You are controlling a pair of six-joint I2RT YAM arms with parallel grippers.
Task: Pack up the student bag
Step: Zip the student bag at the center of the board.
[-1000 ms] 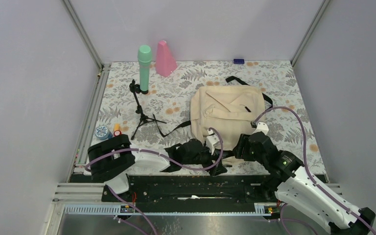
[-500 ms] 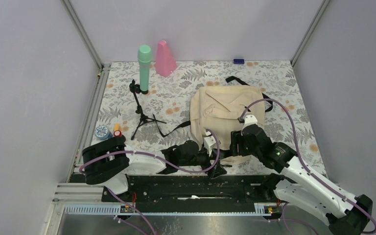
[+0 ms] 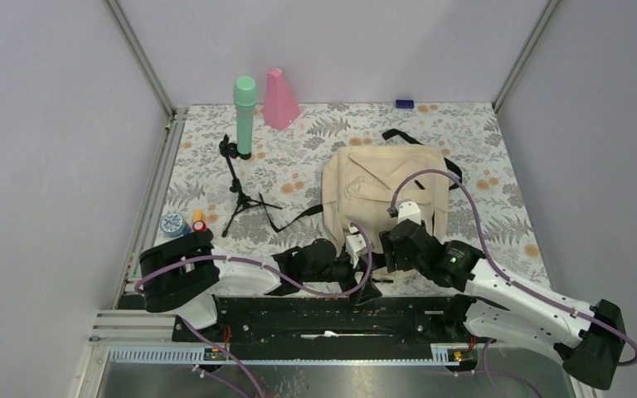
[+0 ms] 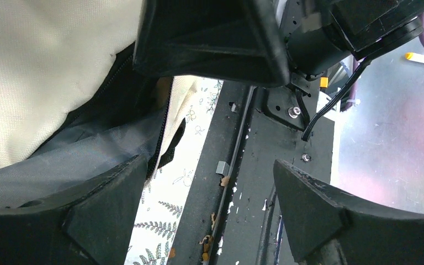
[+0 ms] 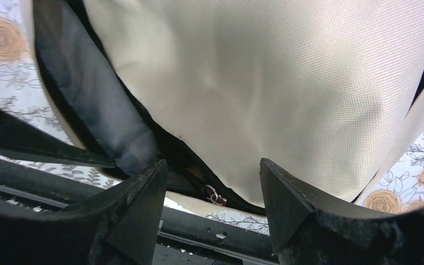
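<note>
Left gripper (image 4: 210, 176) and right gripper (image 5: 212, 165), both spread wide and holding nothing, at the near mouth of the student bag (image 3: 381, 186).
Just past their fingers the unzipped edge shows grey lining (image 4: 88, 154) and a zipper pull (image 5: 214, 195). The bag lies flat on the table (image 3: 299, 166), right of centre, its long axis running near to far and its opening toward the arm bases. From above, the wrists hide its near rim. A black strap (image 3: 402, 134) trails beyond.

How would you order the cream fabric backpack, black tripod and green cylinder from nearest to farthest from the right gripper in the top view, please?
1. Cream fabric backpack, at the right gripper.
2. Black tripod, centre-left.
3. Green cylinder, far left.
</note>
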